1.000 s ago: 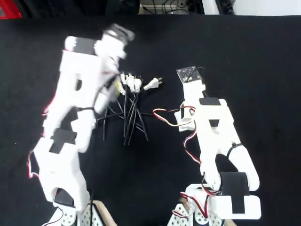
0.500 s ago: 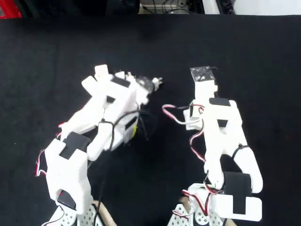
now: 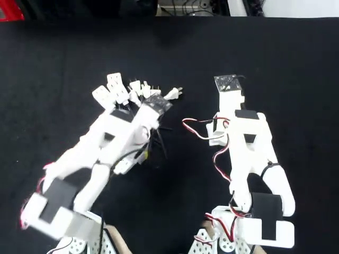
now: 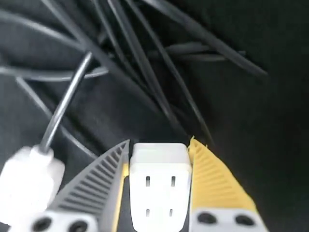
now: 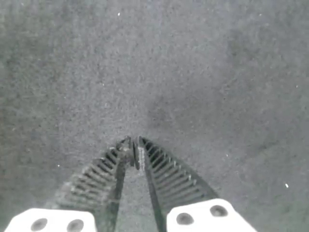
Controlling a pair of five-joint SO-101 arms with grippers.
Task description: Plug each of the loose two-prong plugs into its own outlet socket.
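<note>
My left gripper (image 4: 159, 142) is shut on a white outlet socket (image 4: 159, 186), held between its grey and yellow fingers, with two pairs of slots facing the camera. Black cables (image 4: 145, 82) fan out on the cloth beyond it, and a white plug body (image 4: 26, 186) lies beside the grey finger. From above, the left arm (image 3: 114, 140) lies over the cable bundle. More white sockets (image 3: 112, 84) and two-prong plugs (image 3: 172, 94) cluster just past it. My right gripper (image 5: 133, 142) is shut on nothing above bare black cloth, to the right of the cluster (image 3: 226, 83).
A black cloth (image 3: 296, 79) covers the table, with open room on the far right and far left. Loose red and white servo wires (image 3: 198, 132) hang off the right arm. Clutter sits beyond the table's back edge (image 3: 190, 8).
The left arm drew back towards me and dropped low over the cable bundle, covering most of it. The right arm shifted slightly to the right, then held still.
</note>
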